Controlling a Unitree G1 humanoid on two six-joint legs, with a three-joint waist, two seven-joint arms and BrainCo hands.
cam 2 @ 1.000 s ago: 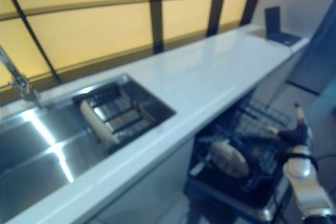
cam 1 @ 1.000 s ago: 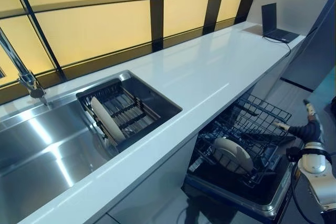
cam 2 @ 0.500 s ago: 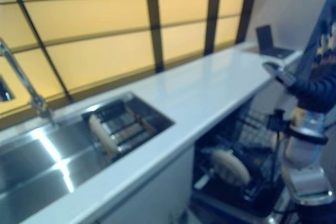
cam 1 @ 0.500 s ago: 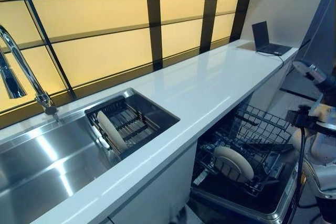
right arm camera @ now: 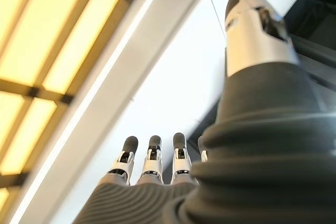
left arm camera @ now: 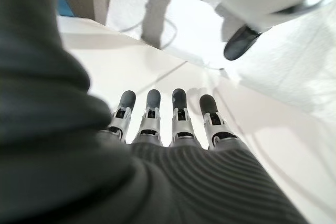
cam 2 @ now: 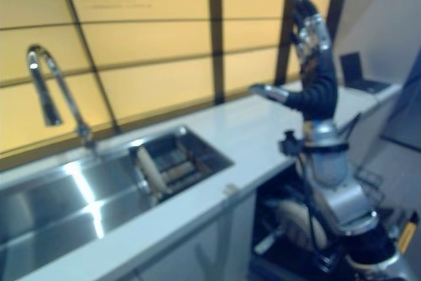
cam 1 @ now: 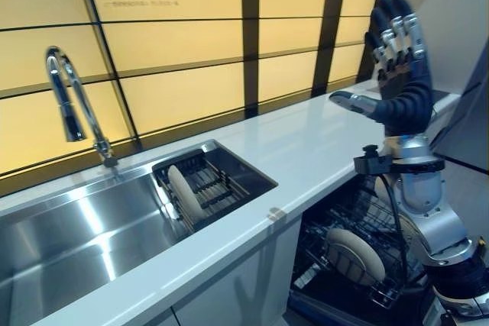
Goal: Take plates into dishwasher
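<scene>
Left eye view takes in a long white desk (cam 1: 306, 143) running under amber wall panels, with a steel sink (cam 1: 69, 227) and its arched faucet (cam 1: 72, 101) set into it. Below the desk edge the dishwasher (cam 1: 359, 265) stands open, its lower wire rack (cam 1: 382, 234) pulled out so plates can be dropped in from above. One white plate (cam 1: 356, 256) already leans on edge between the rack's tines, which is how it stays upright. A second plate (cam 1: 185, 195) stands on edge in the dark drying rack (cam 1: 210, 181) in the sink's right end (probably the next one to carry over).

The right hand (cam 1: 397, 59) is raised high above the desk, well apart from both plates, fingers (right arm camera: 152, 158) straight and spread with the thumb out to the side; it holds nothing. It reads as a hand in transit rather than at work. The left hand (left arm camera: 168, 124) shows only in its own wrist view, fingers extended and relaxed, also empty.

One plate looks loaded and one is still waiting, so the job seems partway through.
</scene>
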